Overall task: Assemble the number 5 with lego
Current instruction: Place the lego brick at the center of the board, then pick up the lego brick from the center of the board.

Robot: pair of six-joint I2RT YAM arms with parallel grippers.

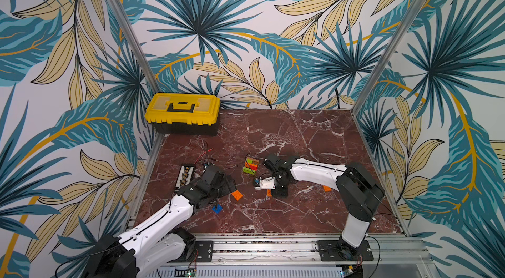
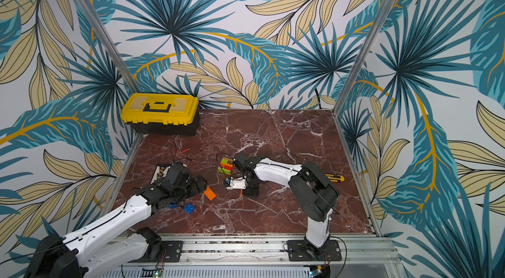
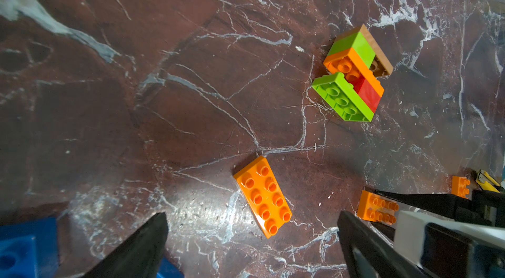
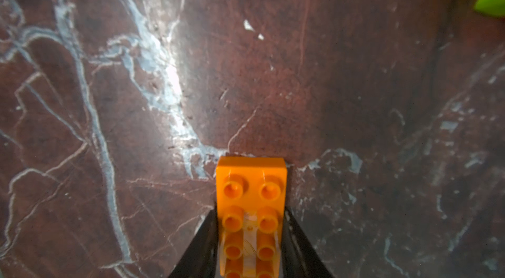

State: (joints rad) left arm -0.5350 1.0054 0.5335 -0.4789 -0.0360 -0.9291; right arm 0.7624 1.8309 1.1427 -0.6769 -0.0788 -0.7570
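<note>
An orange brick (image 4: 251, 181) is flanked by the right gripper (image 4: 250, 209), whose jaws are set narrow against its two long sides. The studs are turned toward the wrist camera, and whether the brick is lifted or lies on the marble table (image 1: 300, 131) cannot be told. The left gripper (image 3: 251, 218) is held wide open and empty above a loose orange brick (image 3: 262, 197), with a blue brick (image 2: 189, 208) just beside that arm. The partly built number 5 (image 3: 352, 77), a green, orange, red and tan cluster, is seen lying near the middle of the table in both top views, just beyond the right wrist and touched by neither gripper. Several failures can be foreseen. The held brick is pinched only by thin fingertips on smooth plastic, so it may be twisted or dropped once it is raised or pressed. The cluster is braced by nothing, so on the glossy marble it is likely to be pushed away or tipped rather than joined. Since it lies askew, studs may be misaligned and bricks already joined may be knocked apart. The two arms are also close together, so a collision may be risked.
</note>
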